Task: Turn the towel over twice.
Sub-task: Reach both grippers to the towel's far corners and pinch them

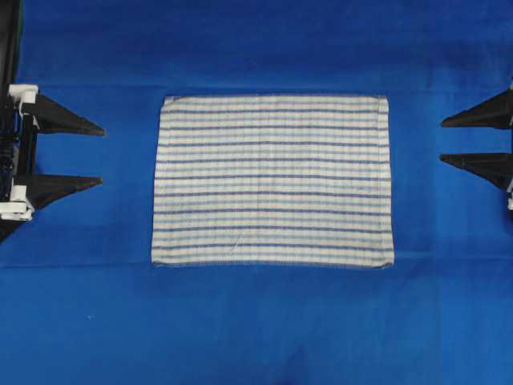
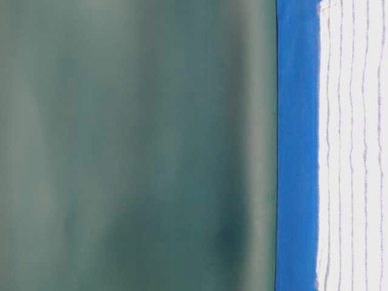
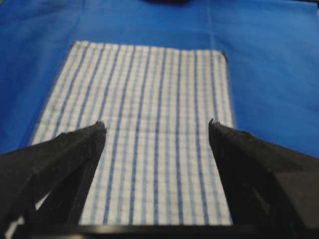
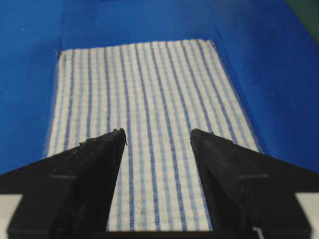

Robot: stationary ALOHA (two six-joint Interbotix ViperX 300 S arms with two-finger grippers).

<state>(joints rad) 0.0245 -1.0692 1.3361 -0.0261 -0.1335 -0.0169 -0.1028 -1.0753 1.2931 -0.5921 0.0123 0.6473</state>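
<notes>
The towel [image 1: 272,180], white with dark and light blue stripes, lies flat and spread out in the middle of the blue sheet. Its weave reads as a fine check in both wrist views [image 3: 149,124] [image 4: 144,99], and its striped edge shows in the table-level view [image 2: 354,151]. My left gripper [image 1: 103,155] stands open to the left of the towel, clear of its edge, with nothing between its fingers [image 3: 157,124]. On the opposite side my right gripper [image 1: 441,141] is open too, apart from the towel and holding nothing [image 4: 157,133].
A plain blue sheet [image 1: 256,321] covers the whole table around the towel, with faint creases. A dark green backdrop [image 2: 133,145] rises behind the table's edge.
</notes>
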